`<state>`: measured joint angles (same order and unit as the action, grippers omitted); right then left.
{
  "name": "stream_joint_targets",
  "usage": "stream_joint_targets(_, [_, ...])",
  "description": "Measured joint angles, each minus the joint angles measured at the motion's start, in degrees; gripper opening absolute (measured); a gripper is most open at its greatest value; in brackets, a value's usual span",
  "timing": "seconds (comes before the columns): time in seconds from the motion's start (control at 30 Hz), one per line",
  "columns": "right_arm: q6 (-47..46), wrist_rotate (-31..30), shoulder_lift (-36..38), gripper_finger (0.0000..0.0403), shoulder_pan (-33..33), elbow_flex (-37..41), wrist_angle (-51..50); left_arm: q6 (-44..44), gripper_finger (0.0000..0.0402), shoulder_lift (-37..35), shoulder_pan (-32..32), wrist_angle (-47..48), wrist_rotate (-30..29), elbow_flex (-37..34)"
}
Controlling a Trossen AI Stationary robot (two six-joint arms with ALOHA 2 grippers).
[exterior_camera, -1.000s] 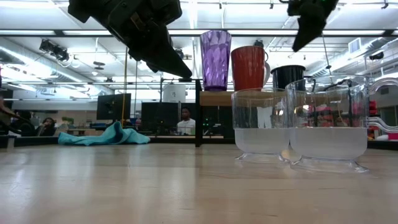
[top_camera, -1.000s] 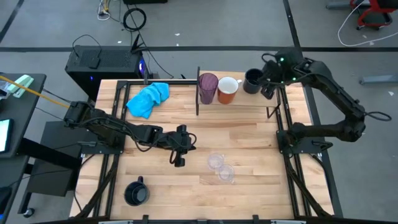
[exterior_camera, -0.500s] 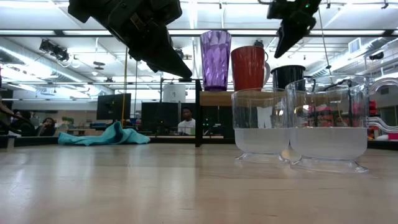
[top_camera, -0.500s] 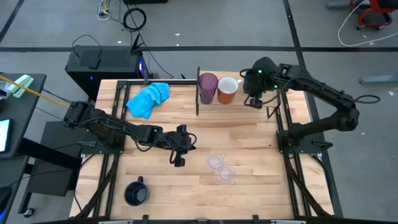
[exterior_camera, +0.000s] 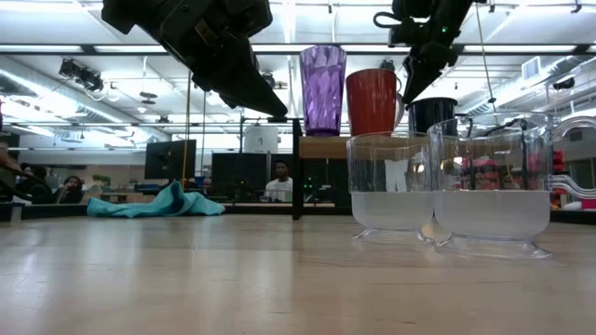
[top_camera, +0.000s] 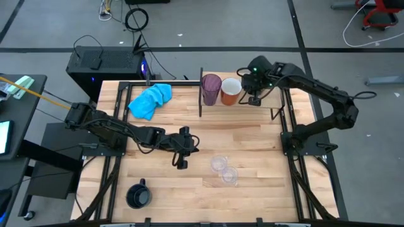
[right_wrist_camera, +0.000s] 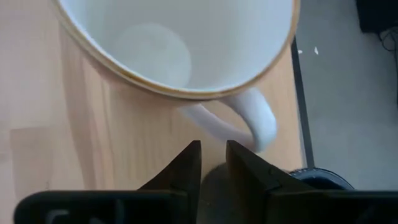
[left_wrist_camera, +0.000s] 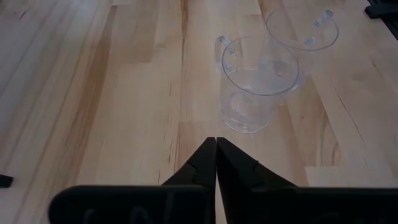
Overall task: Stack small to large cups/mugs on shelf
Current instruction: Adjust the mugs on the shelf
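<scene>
Plank-topped and pale, the tabletop [top_camera: 252, 135] is carrying the shelf [top_camera: 243, 101] along its far edge, where the purple tumbler [top_camera: 211, 89], the orange mug [top_camera: 231, 91] and one black mug [exterior_camera: 432, 113] are standing in a row from tall to short. The right gripper [top_camera: 255, 93] is hovering over that row, between the orange mug and the black mug. Its wrist view shows its fingers [right_wrist_camera: 186, 165] narrowed to a slim gap, holding nothing, just off the orange mug's white handle [right_wrist_camera: 249, 121]. Whether they are closing further or parting is hard to judge.

By my reading, the black mug's placement is finishing, so three of six are standing shelved. The two clear cups [top_camera: 224, 169] are sitting touching each other toward the near edge, and the second black mug [top_camera: 138, 194] is sitting by the near left corner. The left gripper [top_camera: 182, 162] is waiting mid-tabletop, just beside the clear cups, its fingers pressed together and empty.

Next, the right arm probably needs to be lifting clear of the handle, then fetching the second black mug.
</scene>
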<state>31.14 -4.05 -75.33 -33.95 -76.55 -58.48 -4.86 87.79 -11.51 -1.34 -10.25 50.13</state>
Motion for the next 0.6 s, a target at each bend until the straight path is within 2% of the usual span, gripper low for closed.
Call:
stream_joint_targets(0.37, [0.1,0.0,0.0,0.0076,-2.0,0.0,2.9,0.0,0.0024,0.0,0.0,0.2,0.0,0.0])
stream_joint_targets(0.6, [0.1,-0.3,0.0,0.0072,-2.0,0.0,4.4,0.2,0.0016,0.0,0.0,0.3,0.0,0.0])
